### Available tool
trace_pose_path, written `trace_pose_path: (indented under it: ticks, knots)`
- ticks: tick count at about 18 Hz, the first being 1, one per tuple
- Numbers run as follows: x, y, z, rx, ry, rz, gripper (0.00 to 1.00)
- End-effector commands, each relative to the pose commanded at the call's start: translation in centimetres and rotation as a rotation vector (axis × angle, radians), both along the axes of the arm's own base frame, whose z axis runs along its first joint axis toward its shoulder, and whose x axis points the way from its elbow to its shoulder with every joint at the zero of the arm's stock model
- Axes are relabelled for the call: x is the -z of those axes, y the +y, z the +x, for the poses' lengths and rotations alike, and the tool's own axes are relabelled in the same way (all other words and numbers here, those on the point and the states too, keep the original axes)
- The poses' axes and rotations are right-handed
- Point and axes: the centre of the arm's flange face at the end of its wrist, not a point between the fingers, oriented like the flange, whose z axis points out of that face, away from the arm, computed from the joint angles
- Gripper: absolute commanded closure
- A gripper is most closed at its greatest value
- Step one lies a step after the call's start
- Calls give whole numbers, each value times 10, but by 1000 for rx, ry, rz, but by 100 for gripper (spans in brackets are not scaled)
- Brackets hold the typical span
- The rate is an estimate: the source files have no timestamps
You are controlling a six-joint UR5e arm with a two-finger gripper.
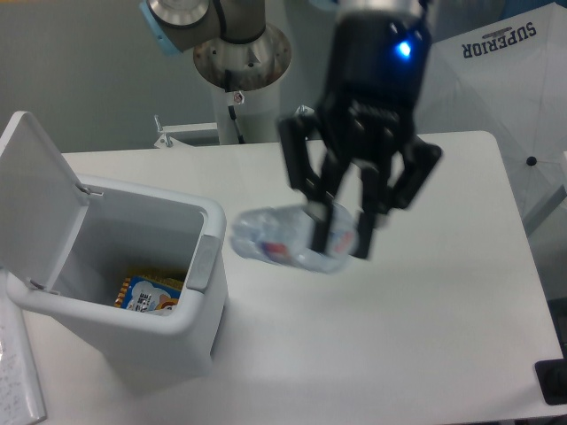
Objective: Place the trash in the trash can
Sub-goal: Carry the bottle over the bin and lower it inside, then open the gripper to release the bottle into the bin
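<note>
Aloft, bottle (pixel 279 243) in tool (pixel 340 235) beside bin rim (pixel 211 232).

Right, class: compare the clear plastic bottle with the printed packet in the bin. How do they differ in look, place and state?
The plastic bottle is clear and bluish; the packet is printed blue and yellow. The bottle is in the air, clamped in the gripper beside the trash can; the packet lies on the can's floor. The bottle looks much larger than the packet. Both sit close to the open can.
</note>
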Motion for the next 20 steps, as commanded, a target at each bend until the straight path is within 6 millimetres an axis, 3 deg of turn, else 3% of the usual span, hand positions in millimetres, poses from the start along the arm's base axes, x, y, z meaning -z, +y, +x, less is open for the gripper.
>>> trace_pose_path:
  ticks: [2, 5, 7, 13, 16, 18, 19, 20]
  knots:
    - [14, 24, 27, 77, -22, -6, 83]
    - [36, 46, 36, 120, -50, -24, 83]
    - [49, 66, 60, 180, -63, -36, 83]
    - [101, 76, 95, 324, 37, -91, 83]
    - [109, 72, 100, 354, 78, -96, 81]
    - [115, 73, 100, 369, 98, -100, 73]
    - [119, 73, 100, 381, 114, -103, 66]
    - [121, 73, 100, 391, 128, -104, 51]
